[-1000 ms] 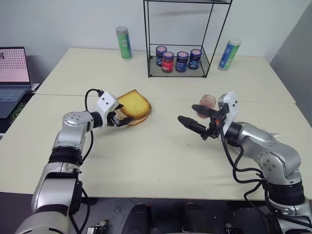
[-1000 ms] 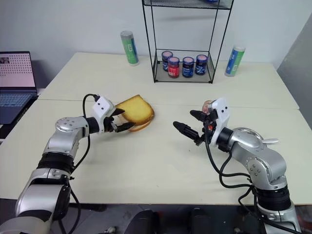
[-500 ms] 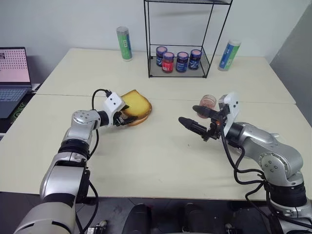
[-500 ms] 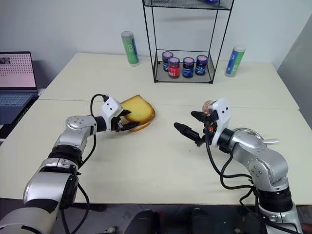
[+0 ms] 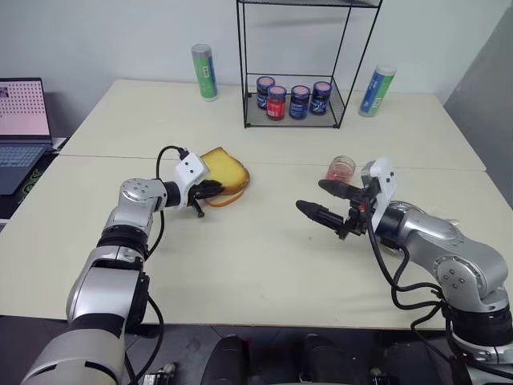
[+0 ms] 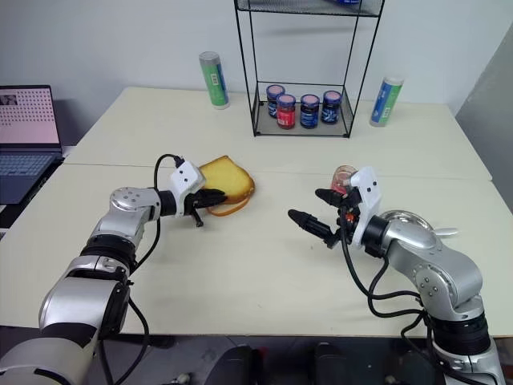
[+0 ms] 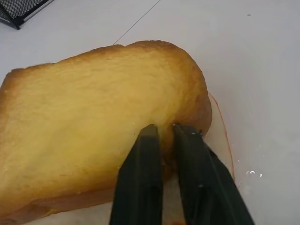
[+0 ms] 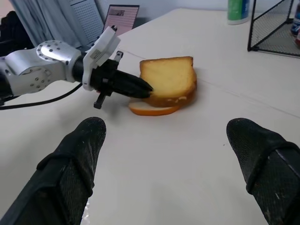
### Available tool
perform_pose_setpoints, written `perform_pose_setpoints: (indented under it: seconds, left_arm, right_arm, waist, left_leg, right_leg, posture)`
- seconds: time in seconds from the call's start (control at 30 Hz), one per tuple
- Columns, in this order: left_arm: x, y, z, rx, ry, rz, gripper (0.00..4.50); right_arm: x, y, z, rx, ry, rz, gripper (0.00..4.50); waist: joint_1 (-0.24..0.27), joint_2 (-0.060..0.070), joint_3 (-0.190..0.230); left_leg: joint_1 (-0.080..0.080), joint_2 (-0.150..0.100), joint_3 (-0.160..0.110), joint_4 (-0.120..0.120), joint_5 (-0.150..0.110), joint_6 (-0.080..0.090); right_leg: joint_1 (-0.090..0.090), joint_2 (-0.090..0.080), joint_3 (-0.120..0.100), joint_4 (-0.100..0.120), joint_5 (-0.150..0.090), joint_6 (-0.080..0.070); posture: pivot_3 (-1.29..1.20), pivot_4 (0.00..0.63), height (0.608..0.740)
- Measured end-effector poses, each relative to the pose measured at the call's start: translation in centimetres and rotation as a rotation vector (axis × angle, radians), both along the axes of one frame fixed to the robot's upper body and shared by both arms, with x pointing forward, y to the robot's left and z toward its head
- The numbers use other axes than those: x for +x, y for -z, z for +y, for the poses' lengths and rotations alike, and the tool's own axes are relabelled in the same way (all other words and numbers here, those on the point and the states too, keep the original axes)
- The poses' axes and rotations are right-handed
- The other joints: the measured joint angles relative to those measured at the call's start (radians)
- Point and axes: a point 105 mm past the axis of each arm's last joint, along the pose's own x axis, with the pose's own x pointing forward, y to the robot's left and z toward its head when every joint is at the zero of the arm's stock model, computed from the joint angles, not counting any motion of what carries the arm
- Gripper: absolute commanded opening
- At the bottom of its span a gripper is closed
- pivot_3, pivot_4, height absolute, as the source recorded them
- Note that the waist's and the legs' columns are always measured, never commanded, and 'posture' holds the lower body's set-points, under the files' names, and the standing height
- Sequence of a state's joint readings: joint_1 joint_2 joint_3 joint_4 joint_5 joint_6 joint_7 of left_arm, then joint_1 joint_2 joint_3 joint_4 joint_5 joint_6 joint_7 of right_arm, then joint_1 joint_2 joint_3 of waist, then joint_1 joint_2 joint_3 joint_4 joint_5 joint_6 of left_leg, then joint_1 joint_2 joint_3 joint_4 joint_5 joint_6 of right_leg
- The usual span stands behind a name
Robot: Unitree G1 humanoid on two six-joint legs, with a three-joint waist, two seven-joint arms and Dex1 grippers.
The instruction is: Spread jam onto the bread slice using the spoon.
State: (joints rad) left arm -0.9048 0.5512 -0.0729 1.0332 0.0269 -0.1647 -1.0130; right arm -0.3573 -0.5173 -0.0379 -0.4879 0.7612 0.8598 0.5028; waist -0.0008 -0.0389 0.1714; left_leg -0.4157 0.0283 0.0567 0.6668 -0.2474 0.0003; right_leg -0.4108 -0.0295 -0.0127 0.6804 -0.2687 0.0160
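Bread slice: thick, golden-faced, brown-crusted, sitting on the desk left of centre, at about 7 o'clock from the wire rack. It is lying tilted on a paler, thinner slice, its rounded top pointing toward 4 o'clock and its long axis running from 4 to 10 o'clock.

Left tool: fingers are closing nearly together, pinching the slice's near crust edge.

Right tool: hanging above the desk at 3 o'clock from the slice, well apart from it, fingers standing wide apart and holding nothing.

Small glass with pink contents: sitting just behind the right tool.

Four jars: standing in the rack; labels unreadable.

Two green-and-blue cylinders: flanking the rack; writing unreadable.

Laptop: sitting at 9 o'clock.
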Motion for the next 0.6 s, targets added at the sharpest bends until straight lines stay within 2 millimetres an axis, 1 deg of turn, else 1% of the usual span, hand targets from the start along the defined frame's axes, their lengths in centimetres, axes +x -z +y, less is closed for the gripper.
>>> perform_pose_setpoints:
  seconds: [0.1,0.2,0.33,0.4,0.5,0.53,0.6]
  left_arm:
    - [0.0,0.0,0.0,-0.007,-0.002,0.002,0.02]
    - [0.1,-0.4,0.0,-0.06,-0.02,0.017,0.02]
    - [-0.1,-1.6,-0.7,-0.123,0.023,0.032,0.02]
    - [-0.4,-2.7,-1.5,-0.147,0.069,0.022,0.02]
    - [-2.1,-4.4,-3.8,-0.184,0.209,0.022,0.02]
    - [-2.9,-4.7,-4.5,-0.182,0.252,0.024,0.02]
    - [-3.7,-4.7,-5.3,-0.163,0.296,0.023,0.02]
  right_arm:
    - [-0.2,0.0,0.1,-0.001,-0.008,-0.001,4.5]
    - [-0.2,0.0,0.1,-0.002,-0.007,-0.001,4.5]
    - [-0.2,0.0,-0.1,-0.01,-0.005,-0.001,4.5]
    - [-0.3,0.0,-0.2,-0.015,-0.005,-0.001,4.5]
    - [-0.4,0.1,-1.4,-0.041,0.012,0.007,4.5]
    - [-0.5,-0.1,-1.9,-0.044,0.022,0.006,4.5]
    - [-0.6,-0.3,-2.4,-0.053,0.034,-0.001,4.5]
  waist:
    - [0.0,0.0,0.0]
    - [0.0,0.0,0.0]
    - [0.0,0.0,0.0]
    - [-0.001,0.0,0.0]
    - [-0.001,0.0,0.0]
    - [-0.002,0.0,0.0]
    - [-0.001,0.0,0.0]
  left_leg:
    - [0.0,0.0,0.0,0.0,0.0,0.0]
    - [0.0,0.0,0.0,0.0,0.0,0.0]
    - [-0.001,0.0,-0.001,0.001,0.0,0.0]
    - [-0.001,0.0,0.0,0.001,0.0,0.0]
    - [-0.001,0.0,0.0,0.0,0.0,0.0]
    - [-0.001,0.0,0.0,0.0,0.0,0.0]
    - [-0.001,0.001,0.0,0.0,0.0,0.0]
  right_leg:
    - [0.0,0.0,0.0,0.0,0.0,0.0]
    - [0.0,0.0,0.0,0.0,0.0,0.0]
    - [0.0,0.001,0.0,0.0,0.0,0.0]
    - [0.0,0.001,0.0,0.0,0.0,0.0]
    - [0.0,0.0,0.001,-0.001,0.0,0.0]
    - [0.0,0.0,0.001,-0.001,0.0,0.0]
    - [0.0,0.0,0.001,-0.001,0.0,0.0]
  posture:
    - [0.0,0.15,0.74]
    - [0.0,0.15,0.74]
    - [0.0,0.15,0.74]
    - [0.0,0.15,0.74]
    - [0.0,0.15,0.74]
    - [0.0,0.15,0.74]
    - [0.0,0.15,0.74]
